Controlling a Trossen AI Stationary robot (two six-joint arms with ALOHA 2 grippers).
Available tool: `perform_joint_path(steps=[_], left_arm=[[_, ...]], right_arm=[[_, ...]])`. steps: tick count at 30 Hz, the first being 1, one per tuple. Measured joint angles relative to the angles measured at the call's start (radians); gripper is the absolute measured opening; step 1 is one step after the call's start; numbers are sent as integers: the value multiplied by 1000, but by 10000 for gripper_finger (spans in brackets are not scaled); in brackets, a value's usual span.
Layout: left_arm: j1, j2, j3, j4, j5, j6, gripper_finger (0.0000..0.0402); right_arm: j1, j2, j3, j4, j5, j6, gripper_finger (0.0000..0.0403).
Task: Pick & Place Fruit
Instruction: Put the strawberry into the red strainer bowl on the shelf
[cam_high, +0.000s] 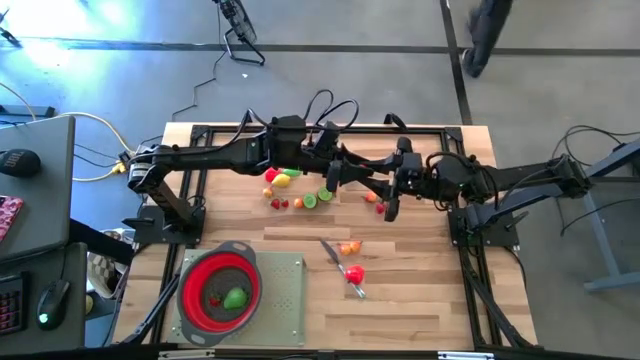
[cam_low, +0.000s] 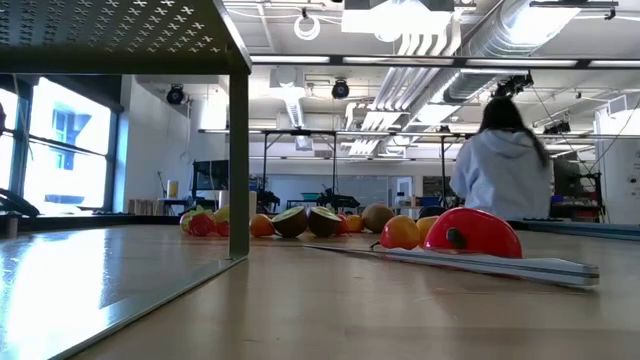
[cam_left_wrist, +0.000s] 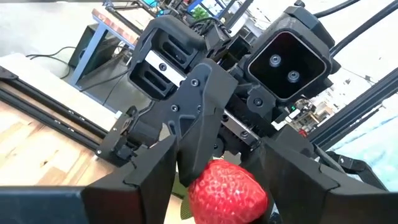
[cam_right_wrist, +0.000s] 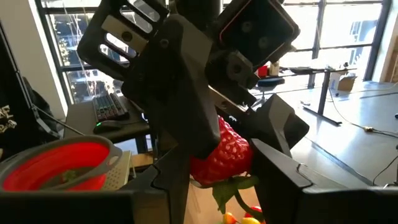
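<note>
Left gripper (cam_left_wrist: 227, 186): partly open, fingers either side of the red toy strawberry (cam_left_wrist: 227, 191); can't tell whether they grip it.
Right gripper (cam_right_wrist: 214, 168): narrow gap, clamped on the same strawberry (cam_right_wrist: 221, 155), green leaves hanging below.
Handover spot: above the wooden table (cam_high: 400, 300), about 1 o'clock from its centre, both arms meeting.
Other fruit (cam_high: 290, 190): loose cluster at 11 o'clock; a few by the slim grey knife (cam_high: 340, 268), centre.
Red strainer with grey rim (cam_high: 220, 290): 8 o'clock, green fruit inside.
Writing: none readable.
</note>
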Motion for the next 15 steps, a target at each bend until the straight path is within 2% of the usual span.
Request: perform_joint_path(steps=[8, 15], left_arm=[[0, -31, -2, -15, 13, 85, 223], [57, -63, -2, -59, 219, -48, 223]], right_arm=[[0, -7, 2, 16, -5, -1, 138], [10, -29, 2, 10, -26, 2, 139]])
